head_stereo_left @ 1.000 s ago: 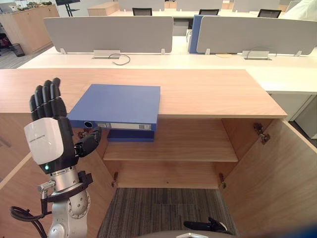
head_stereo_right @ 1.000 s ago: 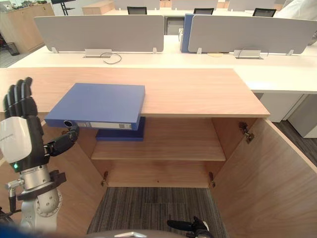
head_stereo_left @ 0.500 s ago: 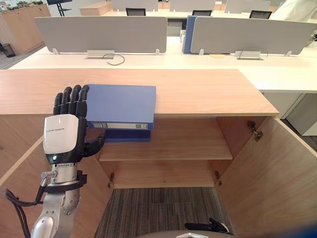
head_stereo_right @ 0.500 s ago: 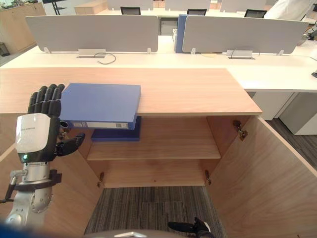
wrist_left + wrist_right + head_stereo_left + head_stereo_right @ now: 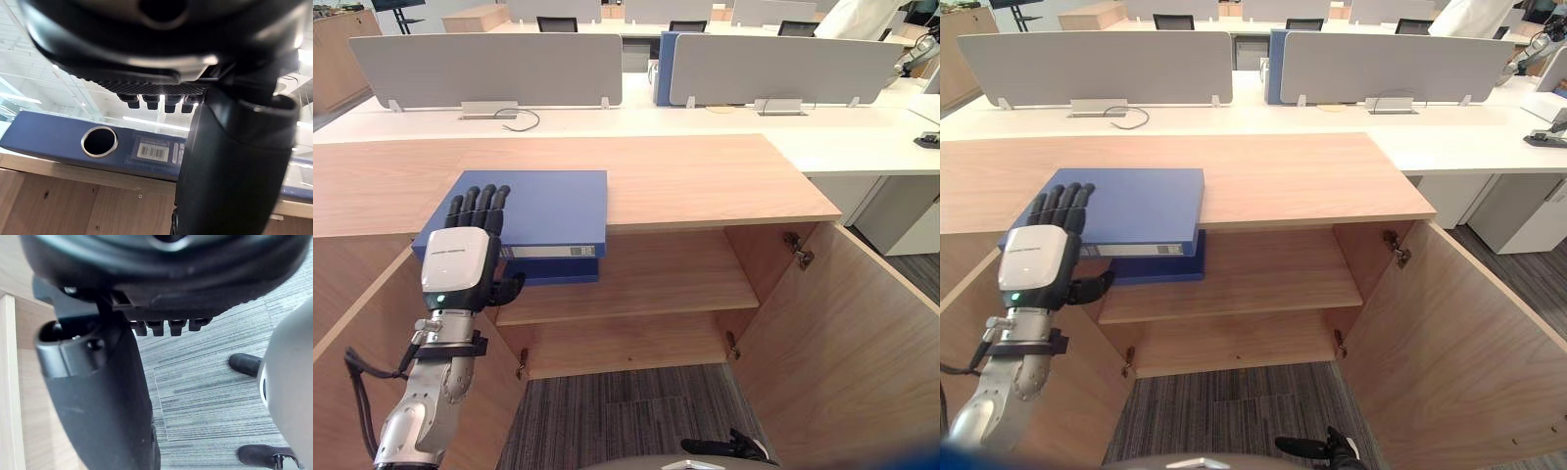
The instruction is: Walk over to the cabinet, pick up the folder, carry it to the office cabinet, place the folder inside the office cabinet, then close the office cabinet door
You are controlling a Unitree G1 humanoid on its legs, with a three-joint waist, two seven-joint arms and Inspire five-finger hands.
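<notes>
A blue folder (image 5: 548, 201) lies flat on the counter (image 5: 705, 171), spine jutting past its front edge. The left hand (image 5: 460, 269) spreads straight fingers over it, thumb below. Stiff, slick, probably hefty: best pinched at the overhanging spine.

Open-plan office, white desks (image 5: 607, 122) with grey divider screens (image 5: 484, 64), black chairs (image 5: 558, 23), wood cabinet (image 5: 705, 176), striped carpet (image 5: 626, 431)

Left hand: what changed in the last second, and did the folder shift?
The left hand moved right, onto the folder: its straight fingers now lie over the near left corner, thumb below the spine, nothing clamped yet. The folder stayed on the cabinet top; the right hand stayed low.
</notes>
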